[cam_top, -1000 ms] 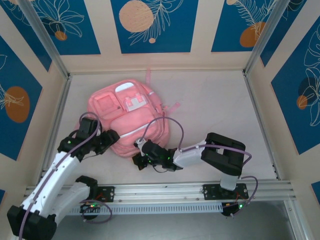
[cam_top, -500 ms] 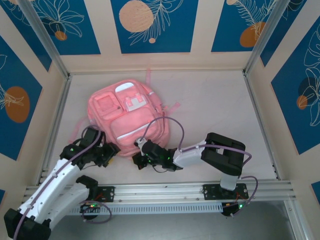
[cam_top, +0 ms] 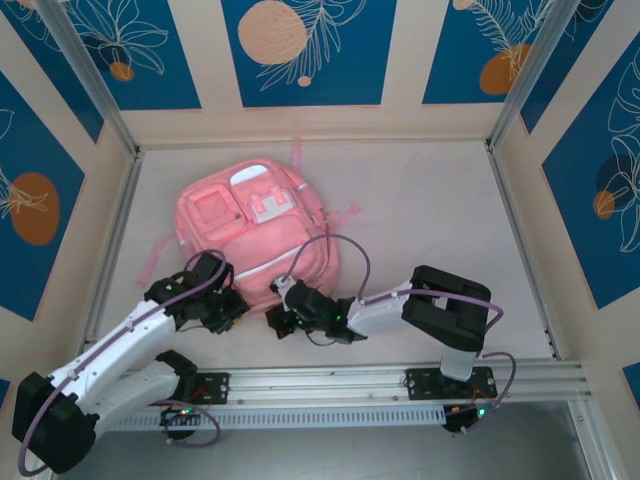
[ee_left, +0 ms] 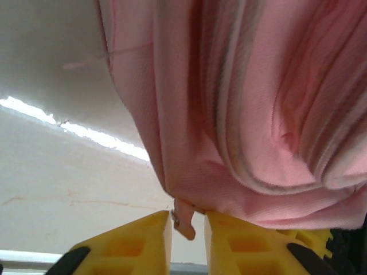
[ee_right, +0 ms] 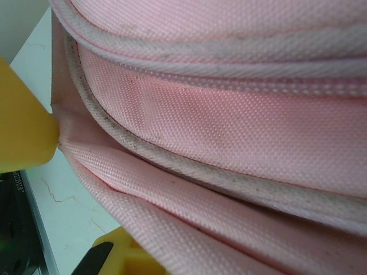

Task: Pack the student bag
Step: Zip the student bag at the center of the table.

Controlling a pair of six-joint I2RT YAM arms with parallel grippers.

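The student bag (cam_top: 250, 225), a big pink backpack, lies flat on the table left of centre with its front pockets up. My left gripper (cam_top: 228, 308) sits at the bag's near left corner. In the left wrist view its yellow fingers (ee_left: 132, 246) stand slightly apart, open, with a small pink zip pull (ee_left: 184, 220) hanging between them and a gap on the right side. My right gripper (cam_top: 281, 317) is at the bag's near edge. Its yellow fingers (ee_right: 23, 129) pinch a fold of the bag's pink fabric (ee_right: 229, 143), shut on it.
A metal rail (cam_top: 400, 378) runs along the near edge behind the arm bases. Cream and blue walls with metal posts (cam_top: 515, 90) enclose the table. Bare table surface (cam_top: 430, 210) spreads right of the bag.
My left gripper has swung from the bag's left side to the right, down to its near left corner. The right arm and the bag have stayed put.
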